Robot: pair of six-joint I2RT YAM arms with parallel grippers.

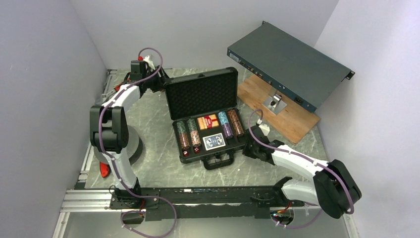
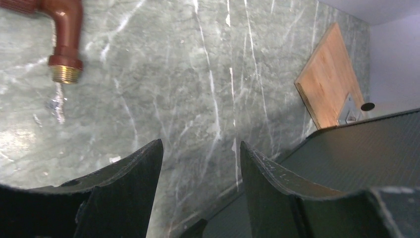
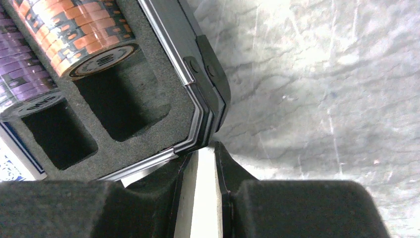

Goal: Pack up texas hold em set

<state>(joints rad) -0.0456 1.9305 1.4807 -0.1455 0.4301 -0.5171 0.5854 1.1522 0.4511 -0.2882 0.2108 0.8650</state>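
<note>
**Case open at mid-bench, one gripper at each end**

The black case (image 1: 218, 152) lies open in the middle of the bench (image 1: 158, 166), handle toward your arms. Its lid (image 1: 200, 95) stands raised toward the far edge, foam lining facing you. In the tray the striped chip stacks (image 1: 183, 134) lie in rows. The red deck (image 1: 208, 122) and the blue deck (image 1: 214, 142) sit between them, and small red dice (image 1: 196, 148) lie near the front left.

Your left gripper (image 1: 159, 82) hangs behind the lid's left edge, toward the far left corner of the bench. In its wrist view the left gripper's (image 2: 200, 148) jaws stand apart with only bare bench between them, and the lid's dark back lies just to their right.

Your right gripper (image 1: 247, 141) is at the case's near right corner. In its wrist view the jaws are almost closed and the fingertips (image 3: 220, 156) touch that corner. You cannot tell what the pale strip in the slit is. The orange stack (image 3: 79, 34) lies just inside, with empty foam wells (image 3: 119, 104) beside it.

A grey-green rack box (image 1: 289, 64) leans over a wooden board (image 1: 285, 116) at the far right.
</note>
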